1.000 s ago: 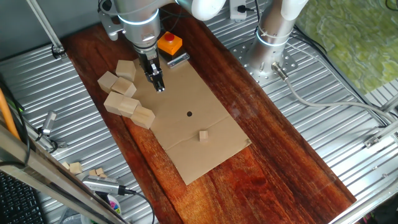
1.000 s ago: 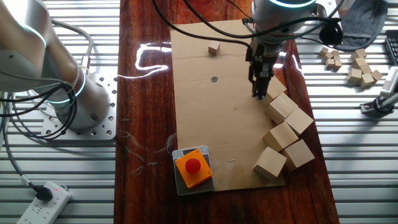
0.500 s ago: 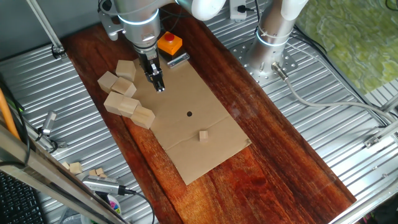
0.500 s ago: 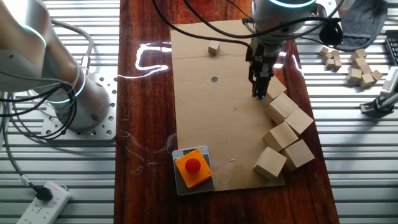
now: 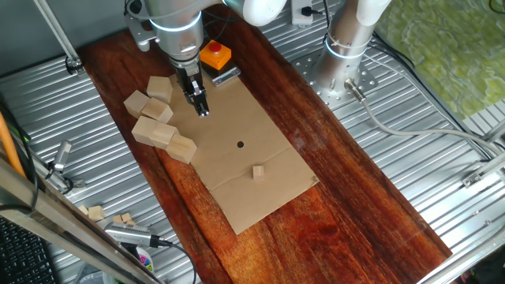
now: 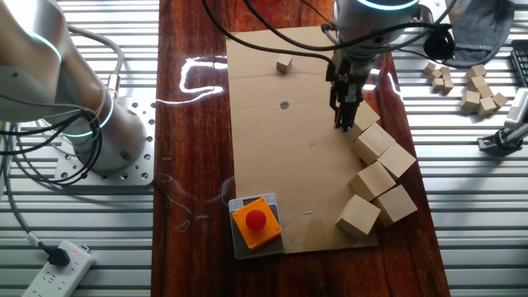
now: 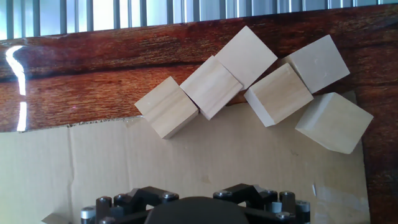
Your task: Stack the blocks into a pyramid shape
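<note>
Several pale wooden blocks [image 5: 154, 132] lie loose in a crooked row along the cardboard's edge, none stacked. In the other fixed view the blocks [image 6: 373, 142] run down the right side of the sheet. The hand view shows them [image 7: 211, 87] side by side, partly on dark wood, partly on cardboard. My gripper [image 5: 202, 110] points down over the cardboard just beside the row, near its end block [image 6: 366, 120]. Its fingers are wide open with nothing between them [image 6: 341, 124]. The hand's dark body [image 7: 199, 213] shows in the hand view; the two open fingers show there too, spread apart at the bottom edge.
A tiny wooden cube [image 5: 258, 171] and a black dot [image 5: 240, 144] sit on the cardboard sheet [image 5: 260, 197]. An orange block with a red button [image 6: 257, 221] stands at the sheet's corner. A second arm's base [image 5: 347, 47] and small spare blocks [image 6: 478, 91] lie off the wooden board.
</note>
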